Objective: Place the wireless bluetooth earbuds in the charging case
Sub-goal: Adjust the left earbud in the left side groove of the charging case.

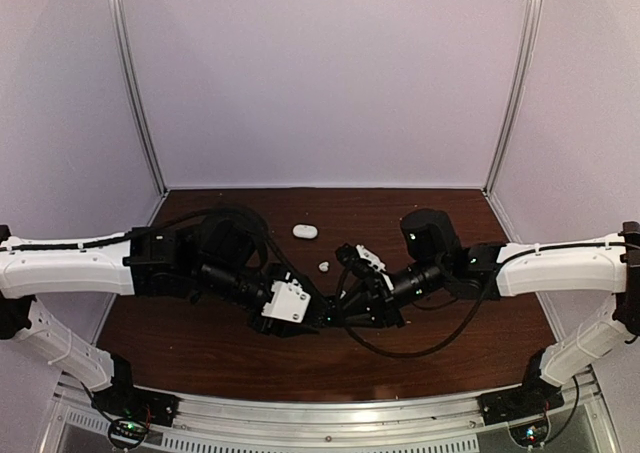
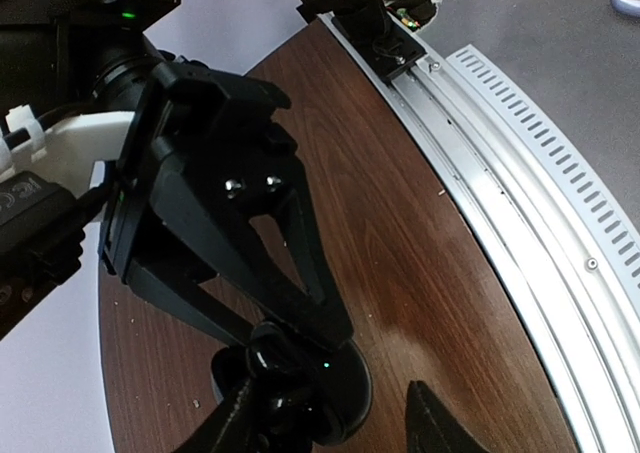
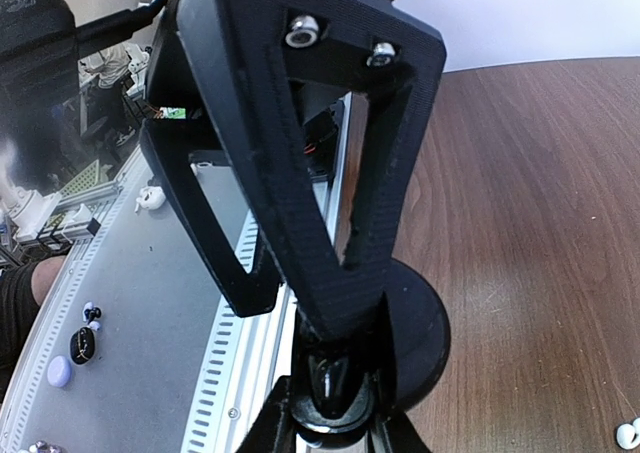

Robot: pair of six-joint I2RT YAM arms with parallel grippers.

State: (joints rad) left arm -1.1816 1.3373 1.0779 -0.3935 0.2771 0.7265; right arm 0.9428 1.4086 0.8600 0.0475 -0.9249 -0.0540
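Right gripper (image 3: 335, 418): jaws narrow, pinched on black round case (image 2: 345, 385). Left gripper (image 2: 335, 423): jaws half apart astride the same case, one finger clear of it.

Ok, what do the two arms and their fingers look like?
Left arm and right arm: white shells near the bases, black wrist sections, loose black cables, a white part by each wrist. Fingers are black ribbed triangular open frames with two silver screws.
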